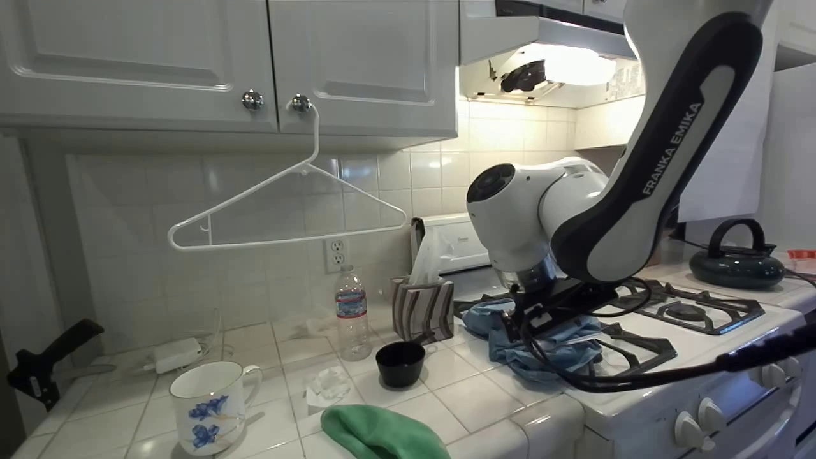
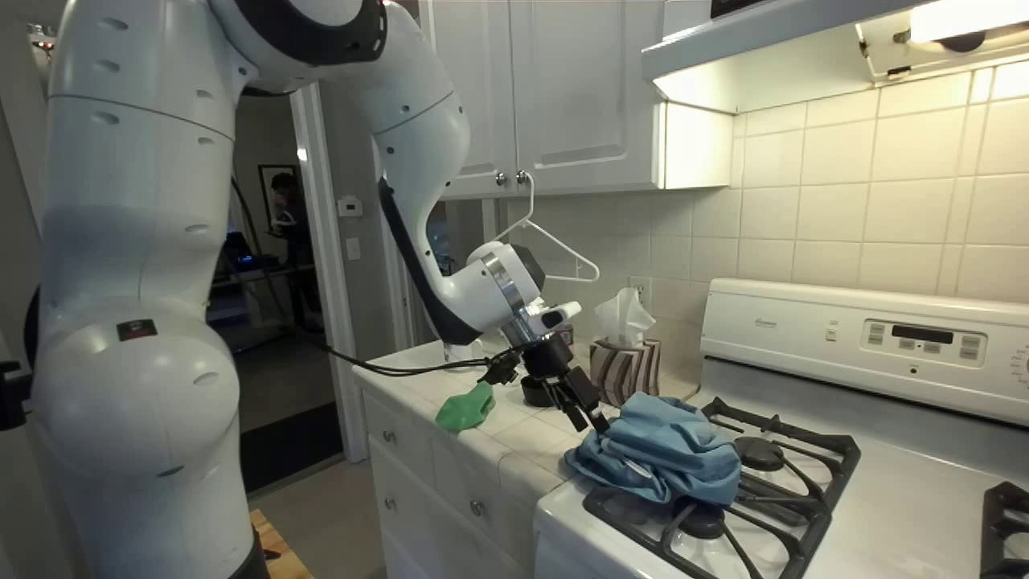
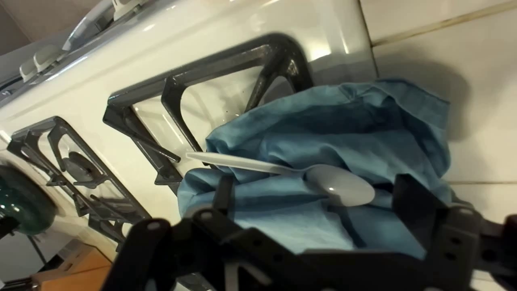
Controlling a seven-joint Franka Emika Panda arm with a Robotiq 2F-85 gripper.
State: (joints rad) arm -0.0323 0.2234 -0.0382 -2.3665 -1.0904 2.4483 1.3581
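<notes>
Blue cloth (image 3: 323,145) lies bunched in the centre of the wrist view, a white spoon (image 3: 341,186) resting on it, bowl toward the right; only here does the spoon show whole. The gripper (image 3: 314,189) is open and empty, its jaws wide apart in the lower part of that frame; whether they touch the cloth, I cannot tell. In an exterior view a control panel (image 2: 924,342) shows at the right. In an exterior view a bottle (image 1: 352,328) stands left of centre, its label (image 1: 351,305) too small to read; "FRANKA EMIKA" runs along the arm (image 1: 663,169) at upper right.
</notes>
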